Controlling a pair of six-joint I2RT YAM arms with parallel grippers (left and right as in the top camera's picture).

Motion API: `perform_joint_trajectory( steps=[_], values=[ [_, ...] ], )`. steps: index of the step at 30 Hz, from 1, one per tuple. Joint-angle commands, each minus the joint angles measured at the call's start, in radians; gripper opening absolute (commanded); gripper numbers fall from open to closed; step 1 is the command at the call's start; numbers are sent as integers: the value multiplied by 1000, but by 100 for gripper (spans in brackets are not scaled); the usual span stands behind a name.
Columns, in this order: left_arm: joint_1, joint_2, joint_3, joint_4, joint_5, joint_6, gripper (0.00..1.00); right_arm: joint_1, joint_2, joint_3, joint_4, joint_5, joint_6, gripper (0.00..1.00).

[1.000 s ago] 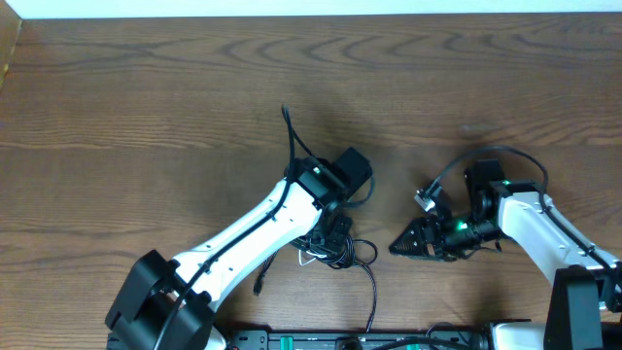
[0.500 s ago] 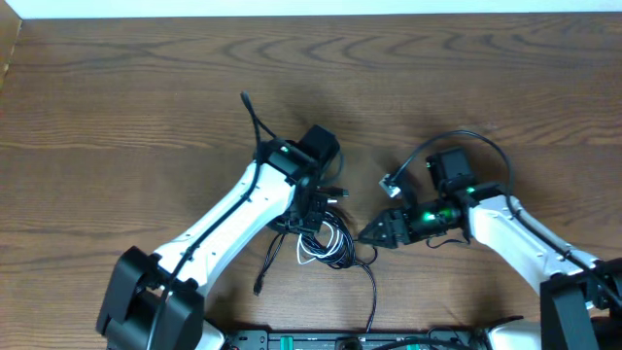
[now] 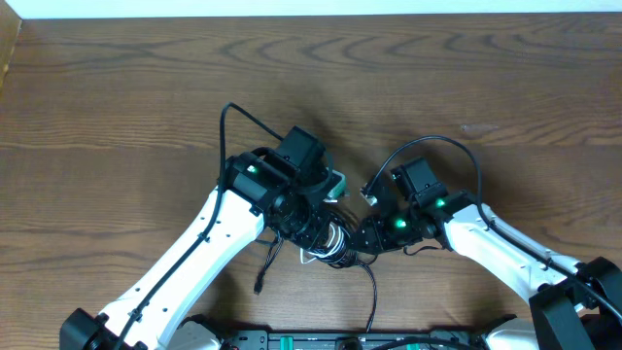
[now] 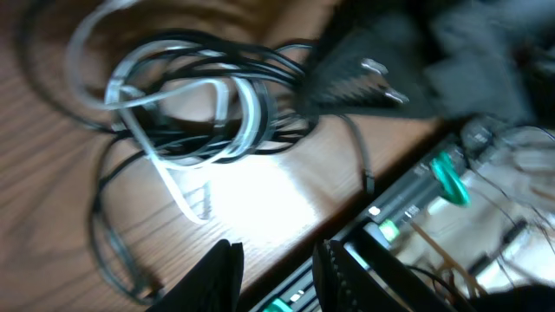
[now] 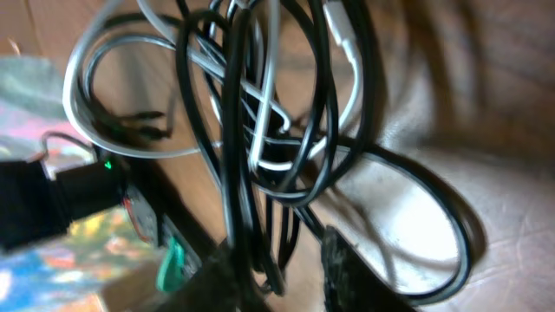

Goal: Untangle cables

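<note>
A tangle of black and white cables (image 3: 333, 245) lies near the table's front middle. In the left wrist view the coils (image 4: 186, 113) spread across the wood, with a white connector end (image 4: 195, 204) pointing down. My left gripper (image 3: 317, 231) hangs over the bundle's left side; its fingers (image 4: 221, 273) stand open with only table between them (image 4: 276, 264). My right gripper (image 3: 365, 237) reaches into the bundle from the right and shows as a dark shape (image 4: 373, 82). Its jaws are open (image 5: 282, 269), with black strands (image 5: 238, 156) running down between them.
One black cable (image 3: 372, 297) trails from the tangle toward the front edge, and a plug end (image 3: 259, 285) lies at the left. A bar of electronics with green lights (image 3: 389, 340) runs along the front edge, also visible as a green-lit strip (image 4: 434, 173).
My right gripper has travelled left from open table into the right side of the tangle. My left arm has swung left and forward, and the bundle now sits spread out below it.
</note>
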State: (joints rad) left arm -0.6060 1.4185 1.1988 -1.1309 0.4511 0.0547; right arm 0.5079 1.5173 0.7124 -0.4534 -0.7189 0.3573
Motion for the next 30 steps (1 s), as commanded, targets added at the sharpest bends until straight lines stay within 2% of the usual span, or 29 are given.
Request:
perform_joint_trajectory(
  steps=[1,2,4,5,6,11,12,14,16,18,21,23,26,30],
  values=[
    [-2,1,-24,-7,165,138,31,4,18,11,18,44,50,21],
    [-2,1,-26,-4,169,140,33,4,23,11,24,44,50,22],
    [-2,1,-35,8,158,138,42,4,32,11,32,44,46,26],
    [-2,1,-38,16,148,133,76,4,36,11,35,48,38,27],
    [-2,1,-39,20,127,118,82,4,41,11,35,68,37,27],
    [-2,1,-45,27,109,90,82,4,53,11,1,199,85,25],
    [-2,1,-48,38,109,90,82,4,53,11,-3,201,84,20],
    [-2,1,-58,62,109,90,90,1,53,11,-3,201,82,1],
    [-4,1,-74,96,109,90,98,-6,53,11,-1,201,71,1],
    [-13,1,-93,134,109,90,98,-16,53,11,-3,200,38,1],
    [-44,1,-122,206,109,90,63,-29,53,11,-12,189,-13,1],
    [-76,1,-145,258,109,90,59,-40,53,11,-19,189,-22,1],
    [-127,1,-169,319,74,90,60,-70,53,11,-23,167,-55,1],
    [-193,1,-171,361,-62,90,82,-105,53,11,-38,82,-150,1]
  ],
)
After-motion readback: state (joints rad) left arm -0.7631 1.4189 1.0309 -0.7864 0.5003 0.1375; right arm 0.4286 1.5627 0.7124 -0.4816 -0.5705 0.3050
